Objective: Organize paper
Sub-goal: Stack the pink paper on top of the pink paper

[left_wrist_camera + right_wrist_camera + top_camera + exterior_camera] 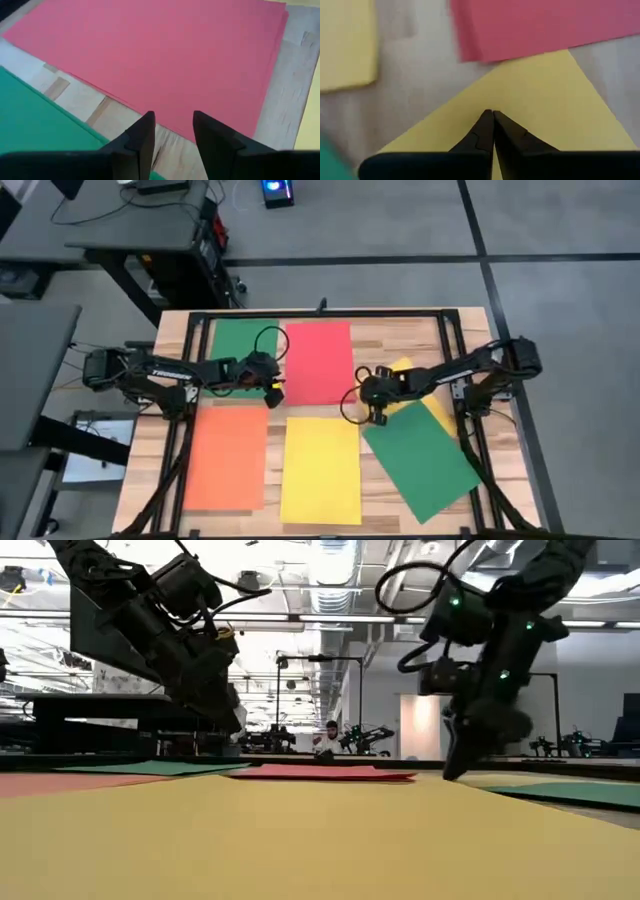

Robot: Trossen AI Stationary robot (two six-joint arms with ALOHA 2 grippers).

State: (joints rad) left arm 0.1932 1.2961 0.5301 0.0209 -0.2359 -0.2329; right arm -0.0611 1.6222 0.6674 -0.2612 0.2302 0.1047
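Right gripper [493,131] touches tilted yellow sheet [535,100] beside red sheet [540,25]

Matt, smooth paper is seen in the red sheet [165,55] ahead of the left gripper's [173,131] parted jaws. Pale wood (grain visible) forms the table [85,102]. Dark, matt plastic is shown by the closed right gripper [493,131] over a yellow sheet [545,105].

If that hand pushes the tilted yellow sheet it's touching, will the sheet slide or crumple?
Probably slide: the thin yellow paper sheet lies flat on the smooth wooden table. It may buckle, since the right hand, fingers shut, presses one spot. The green paper sheet overlapping it could drag along.
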